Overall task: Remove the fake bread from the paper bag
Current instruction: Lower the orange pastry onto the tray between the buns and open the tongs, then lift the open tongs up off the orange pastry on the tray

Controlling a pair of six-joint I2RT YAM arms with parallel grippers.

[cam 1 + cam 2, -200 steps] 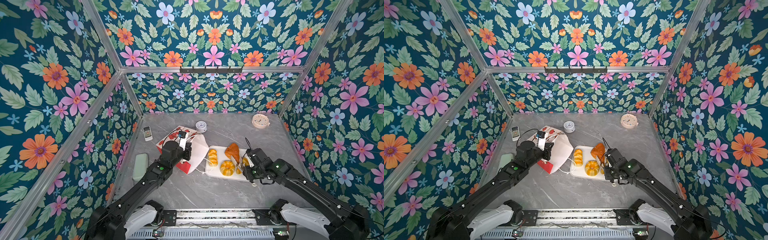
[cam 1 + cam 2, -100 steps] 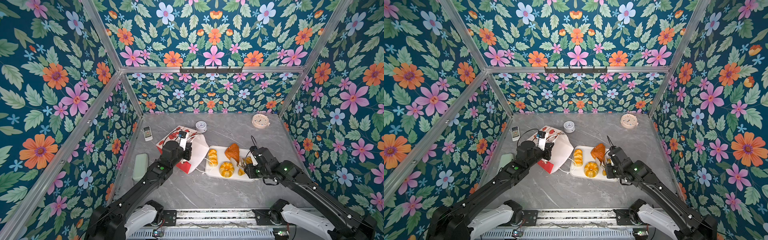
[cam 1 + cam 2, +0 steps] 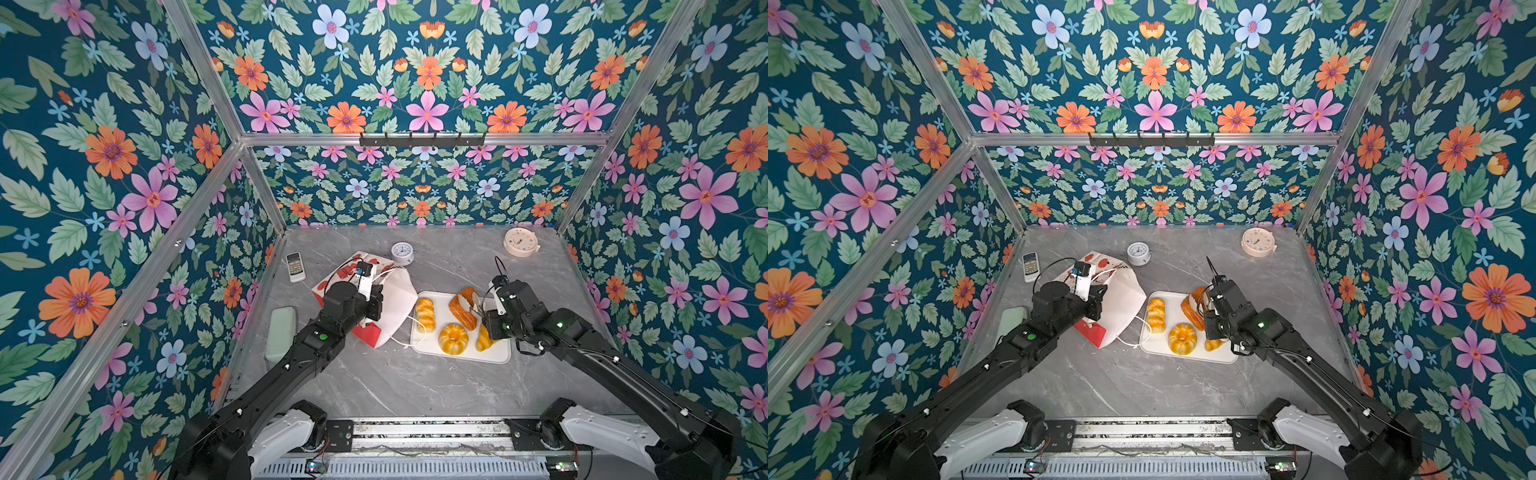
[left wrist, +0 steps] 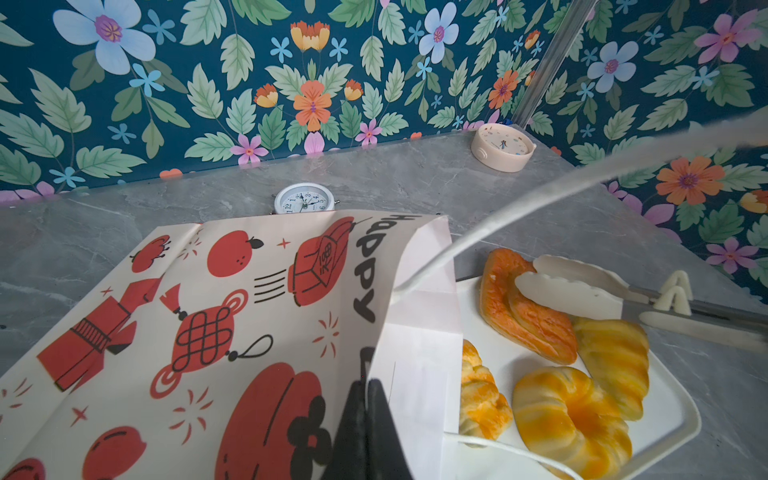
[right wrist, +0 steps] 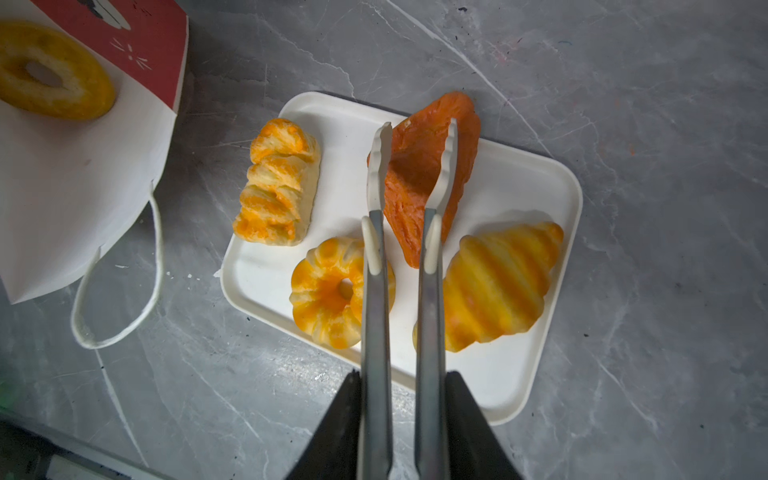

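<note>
The left arm (image 3: 291, 365) and right arm (image 3: 602, 353) are matte black, boxy links with rounded joints, on white bases (image 3: 286, 430) at the silver rail's (image 3: 428, 429) ends. Farther from the rail each shows a green light (image 3: 321, 336) and a looping black cable (image 3: 1054, 259). Black wedge fingers (image 5: 332, 436) form the left tool (image 4: 365, 386) and right tool (image 5: 403, 376).

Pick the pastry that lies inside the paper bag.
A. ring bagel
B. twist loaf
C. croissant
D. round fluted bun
A: the right wrist view shows the ring bagel lying on the white inside of the paper bag, while the croissant, twist loaf and round fluted bun lie on the white tray.
</note>
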